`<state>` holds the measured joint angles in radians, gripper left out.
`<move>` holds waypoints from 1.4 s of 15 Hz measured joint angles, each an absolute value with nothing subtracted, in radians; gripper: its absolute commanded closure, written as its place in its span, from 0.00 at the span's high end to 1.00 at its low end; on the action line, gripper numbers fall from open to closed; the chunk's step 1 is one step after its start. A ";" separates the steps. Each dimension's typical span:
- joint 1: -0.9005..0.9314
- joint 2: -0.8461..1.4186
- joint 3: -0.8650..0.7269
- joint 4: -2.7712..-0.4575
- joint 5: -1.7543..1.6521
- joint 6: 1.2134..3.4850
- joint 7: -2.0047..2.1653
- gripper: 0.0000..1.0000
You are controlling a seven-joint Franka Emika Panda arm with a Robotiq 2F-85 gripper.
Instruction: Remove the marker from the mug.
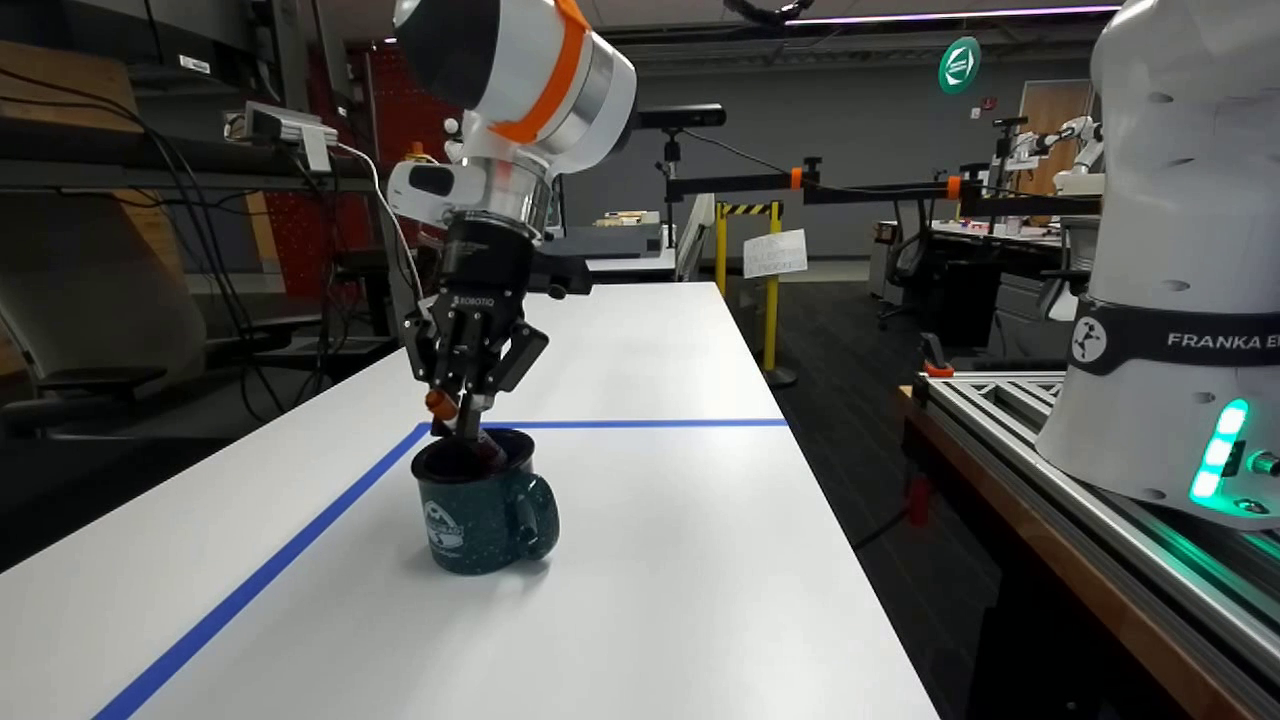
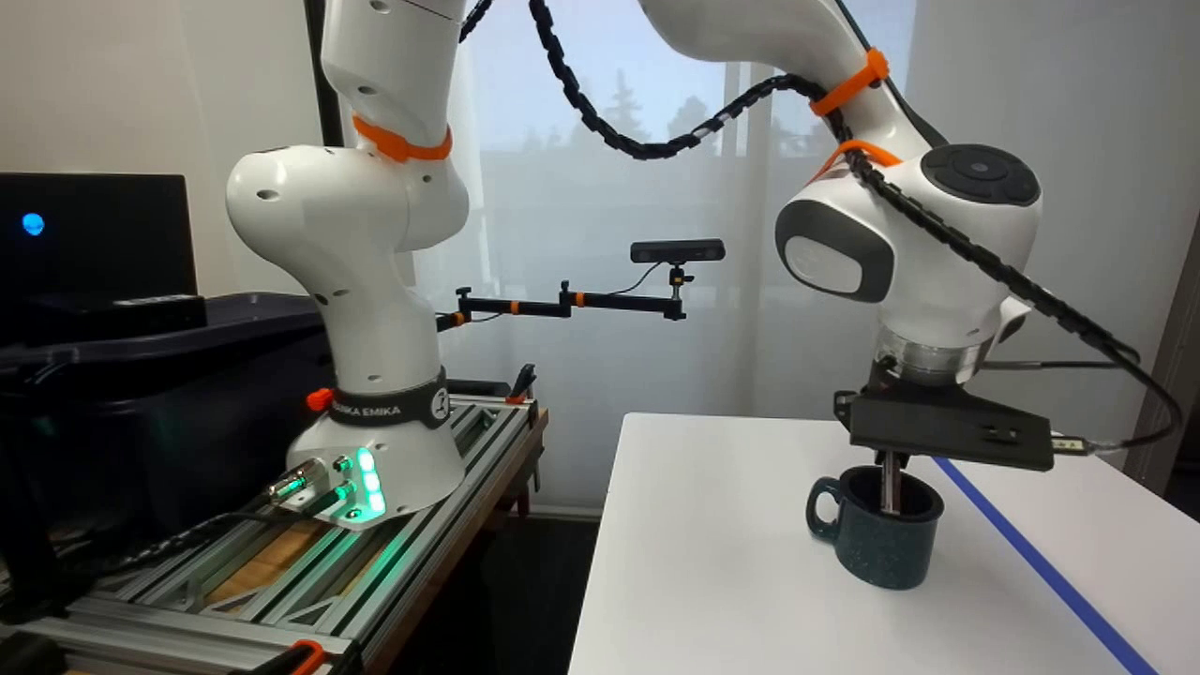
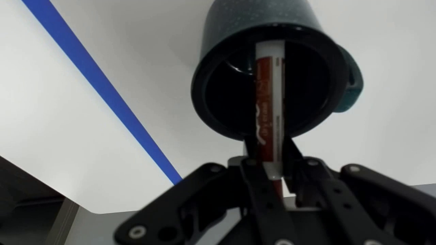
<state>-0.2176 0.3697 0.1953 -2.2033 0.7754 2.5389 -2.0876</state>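
Since the black pincer [image 3: 270, 146] clasps the slim red-and-white marker [image 3: 269, 102] partly inside the round teal mug [image 1: 480, 520], grasping seems done; lift clear next.

I've got the marker [image 3: 270, 98] between the fingers of my gripper [image 3: 270, 146], touching both, and its lower end is inside the mug [image 1: 475, 525], directly below the gripper. Can't tell if those 2 touch. Mug stands on the table [image 1: 700, 560]. Wrist view: handle [image 3: 351, 96] right of the gripper, 1 tape strip [image 3: 93, 81] left. In an exterior view I see a 2nd strip [image 1: 650, 423] behind the gripper, running off right, and the robot base [image 1: 1165, 420] well apart, also right.
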 measured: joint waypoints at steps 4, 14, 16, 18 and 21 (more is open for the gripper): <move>-0.197 0.286 0.161 -2.259 0.767 2.520 -2.074 0.05; -0.111 0.154 0.092 -2.465 0.577 2.521 -1.992 0.05; -0.098 0.146 0.091 -2.495 0.538 2.531 -1.983 0.05; -0.083 0.146 0.092 -2.518 0.503 2.556 -1.982 0.05; -0.062 0.150 0.098 -2.548 0.463 2.615 -1.982 0.05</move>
<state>-0.0621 0.1496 0.0984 -2.5482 0.4625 2.6151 -1.9818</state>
